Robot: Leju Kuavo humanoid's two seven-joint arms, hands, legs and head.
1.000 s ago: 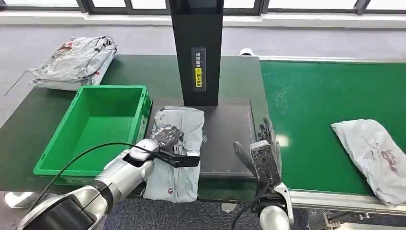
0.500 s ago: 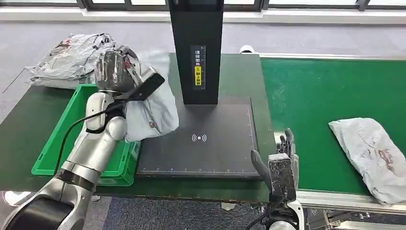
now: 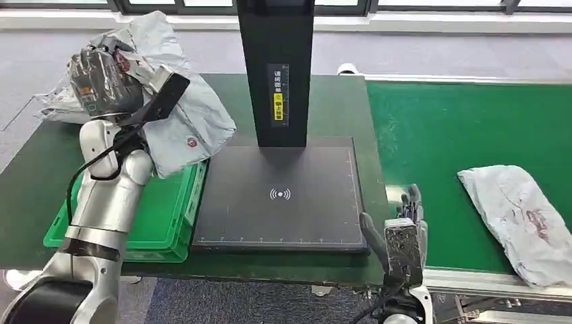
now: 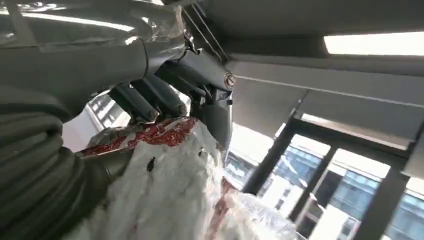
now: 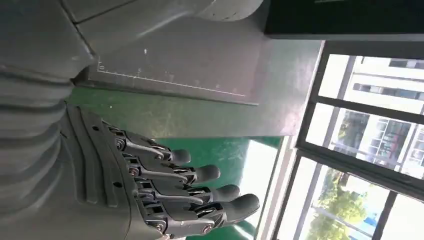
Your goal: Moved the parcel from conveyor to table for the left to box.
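Parcel [image 3: 185, 121]: head view has it up in the air in the left hand [image 3: 101, 81], over the far-right corner of the crate [image 3: 177, 214] and spilling past the crate's right rim toward the pad [image 3: 280, 196]. Grey poly mailer, limp; it droops and folds from the grip pt, so prob. light w/ soft contents. Film looks slick, so a pinch at one edge may slip; better to bunch a fold mid-body or near the thick end. Not fragile by the look of it. It hangs wider than the hand, so expect swing on release; drop looks best w/ the bulk centred over the crate, not over the rim. A 2nd parcel [image 3: 523, 219] lies flat on the belt [image 3: 445, 135], well right of the crate. More mailers [image 3: 64, 104] are piled behind the crate, on the table [image 3: 27, 182]. The right hand [image 3: 403, 229] sits at the belt's near-left edge, fingers up and apart, holding nothing.

Left wrist view: left hand [image 4: 165, 95] has its fingers [image 4: 150, 100] curled over the parcel [image 4: 165, 190], crumpled white film w/ red print bunched under them. Grip is on a gathered fold, not a flat edge. Windows behind it.

Right wrist view: right hand [image 5: 165, 190] is spread, nothing in it, above green belt [image 5: 215, 150] beside the pad [image 5: 200, 65].
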